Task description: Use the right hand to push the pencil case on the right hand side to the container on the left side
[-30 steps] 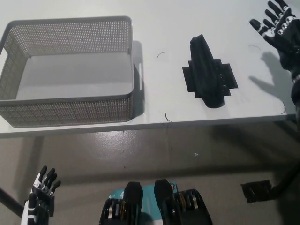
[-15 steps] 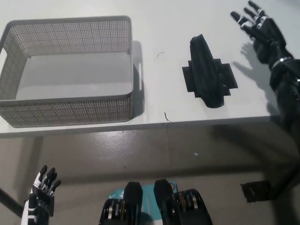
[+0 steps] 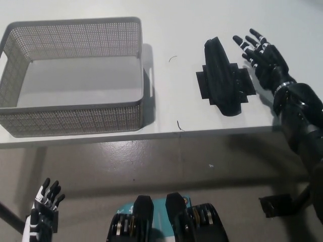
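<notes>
While your black right hand (image 3: pixel 263 59) hovers open and empty just right of the pencil case (image 3: pixel 223 75), the case lies long-ways, pointing away from you. It is black and soft, on a black patch. The grey mesh container (image 3: pixel 75 75) sits well left. Your white left hand (image 3: pixel 43 214) hangs low, partly cut off.

Over the last second the right hand (image 3: pixel 263 59) travelled from the far right edge of the table inward and toward the robot. Fingers stayed spread, holding nothing. It ended just right of the pencil case (image 3: pixel 223 77), fingertips (image 3: pixel 237 39) level with the case's far end; whether they touched cannot be told.
</notes>
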`<state>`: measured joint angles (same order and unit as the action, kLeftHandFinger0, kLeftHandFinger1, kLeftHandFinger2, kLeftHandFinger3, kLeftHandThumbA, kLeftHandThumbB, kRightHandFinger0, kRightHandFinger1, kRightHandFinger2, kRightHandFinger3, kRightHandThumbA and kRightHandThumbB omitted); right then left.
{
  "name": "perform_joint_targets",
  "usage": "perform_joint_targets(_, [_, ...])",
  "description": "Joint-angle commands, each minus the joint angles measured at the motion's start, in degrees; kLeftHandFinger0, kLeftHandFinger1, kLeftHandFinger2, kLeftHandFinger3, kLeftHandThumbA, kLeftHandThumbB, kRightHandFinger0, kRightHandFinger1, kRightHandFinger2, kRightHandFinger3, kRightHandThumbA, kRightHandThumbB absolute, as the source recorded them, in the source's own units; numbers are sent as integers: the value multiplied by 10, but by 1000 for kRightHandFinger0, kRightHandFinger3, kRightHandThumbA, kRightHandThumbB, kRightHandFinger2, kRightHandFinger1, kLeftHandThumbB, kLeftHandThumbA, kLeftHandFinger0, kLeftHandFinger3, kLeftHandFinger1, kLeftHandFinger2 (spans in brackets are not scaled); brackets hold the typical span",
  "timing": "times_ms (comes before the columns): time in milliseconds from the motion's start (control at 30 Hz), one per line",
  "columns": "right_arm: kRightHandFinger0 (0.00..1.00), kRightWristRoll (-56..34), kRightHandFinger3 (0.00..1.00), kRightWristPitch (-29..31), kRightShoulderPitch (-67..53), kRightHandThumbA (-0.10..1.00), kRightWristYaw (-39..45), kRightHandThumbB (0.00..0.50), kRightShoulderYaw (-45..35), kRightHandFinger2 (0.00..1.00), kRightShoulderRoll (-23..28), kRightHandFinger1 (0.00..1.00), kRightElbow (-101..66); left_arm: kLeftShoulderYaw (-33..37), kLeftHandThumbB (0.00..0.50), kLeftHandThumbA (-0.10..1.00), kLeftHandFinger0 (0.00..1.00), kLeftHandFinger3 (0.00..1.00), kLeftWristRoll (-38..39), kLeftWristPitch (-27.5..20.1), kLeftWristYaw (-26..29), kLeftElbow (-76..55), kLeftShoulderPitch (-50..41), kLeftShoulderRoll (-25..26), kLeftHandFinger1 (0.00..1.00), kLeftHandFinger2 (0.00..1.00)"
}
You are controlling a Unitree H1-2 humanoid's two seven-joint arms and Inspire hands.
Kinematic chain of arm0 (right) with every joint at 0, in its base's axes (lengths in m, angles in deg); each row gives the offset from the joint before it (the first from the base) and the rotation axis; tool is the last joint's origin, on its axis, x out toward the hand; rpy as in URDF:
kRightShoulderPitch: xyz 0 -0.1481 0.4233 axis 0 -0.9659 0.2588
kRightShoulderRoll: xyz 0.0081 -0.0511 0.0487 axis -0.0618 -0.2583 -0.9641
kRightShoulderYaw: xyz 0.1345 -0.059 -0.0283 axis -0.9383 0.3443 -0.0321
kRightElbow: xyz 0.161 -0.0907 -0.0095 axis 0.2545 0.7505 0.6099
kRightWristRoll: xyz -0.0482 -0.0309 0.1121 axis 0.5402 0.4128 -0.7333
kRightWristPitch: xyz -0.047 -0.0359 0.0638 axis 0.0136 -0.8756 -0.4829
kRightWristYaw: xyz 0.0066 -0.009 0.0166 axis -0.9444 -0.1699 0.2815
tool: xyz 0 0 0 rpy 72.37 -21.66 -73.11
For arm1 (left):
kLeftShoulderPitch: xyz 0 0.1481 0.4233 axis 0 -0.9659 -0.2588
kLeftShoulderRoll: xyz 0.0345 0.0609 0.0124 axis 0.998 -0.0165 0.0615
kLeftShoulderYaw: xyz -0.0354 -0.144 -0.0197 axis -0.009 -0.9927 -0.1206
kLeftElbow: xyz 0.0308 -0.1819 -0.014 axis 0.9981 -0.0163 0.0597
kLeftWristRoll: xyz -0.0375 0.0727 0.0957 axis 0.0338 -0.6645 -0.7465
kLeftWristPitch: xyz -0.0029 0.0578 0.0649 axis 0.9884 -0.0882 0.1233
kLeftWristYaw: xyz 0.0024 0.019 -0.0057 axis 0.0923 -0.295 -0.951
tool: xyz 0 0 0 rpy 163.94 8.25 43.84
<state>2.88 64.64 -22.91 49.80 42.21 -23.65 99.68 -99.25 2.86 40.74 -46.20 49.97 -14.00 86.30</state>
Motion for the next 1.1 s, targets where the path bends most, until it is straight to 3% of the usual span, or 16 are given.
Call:
perform_joint_targets(0, [1000, 8, 1000, 34, 10, 1000, 1, 367, 1, 1000, -7, 1000, 0, -5, 363, 1000, 1000, 1000, 14, -23, -21, -20, -2, -2, 1000, 1000])
perform_joint_targets(133, [1000, 11, 1000, 47, 0, 1000, 1, 348, 3, 1000, -10, 1000, -3, -4, 363, 1000, 1000, 1000, 19, -23, -26, -28, 1, -1, 1000, 1000])
perform_joint_targets(333, [1000, 7, 1000, 46, -7, 1000, 6, 380, -1, 1000, -15, 1000, -1, -7, 378, 1000, 1000, 1000, 25, -23, -29, -31, 2, -2, 1000, 1000])
perform_joint_targets(367, [1000, 8, 1000, 45, -14, 1000, 5, 353, 0, 1000, -24, 1000, 1, -5, 410, 1000, 1000, 1000, 27, -23, -31, -37, 0, -3, 1000, 1000])
perform_joint_targets(800, [1000, 16, 1000, 28, -21, 1000, -11, 296, 7, 1000, -47, 1000, 13, -14, 419, 1000, 1000, 1000, 29, -23, -46, -54, -8, -11, 1000, 1000])
perform_joint_targets(867, [1000, 22, 1000, 20, -12, 1000, -16, 344, 13, 1000, -56, 1000, 16, -18, 415, 1000, 1000, 1000, 37, -23, -52, -55, -6, -10, 1000, 1000])
perform_joint_targets(1000, [1000, 22, 1000, 18, -2, 1000, -15, 332, 14, 1000, -63, 1000, 17, -17, 414, 1000, 1000, 1000, 39, -23, -54, -60, -7, -13, 1000, 1000])
perform_joint_targets(1067, [1000, 31, 1000, 17, 5, 1000, -22, 354, 22, 1000, -68, 1000, 18, -16, 409, 1000, 1000, 1000, 33, -23, -55, -63, -7, -14, 1000, 1000])
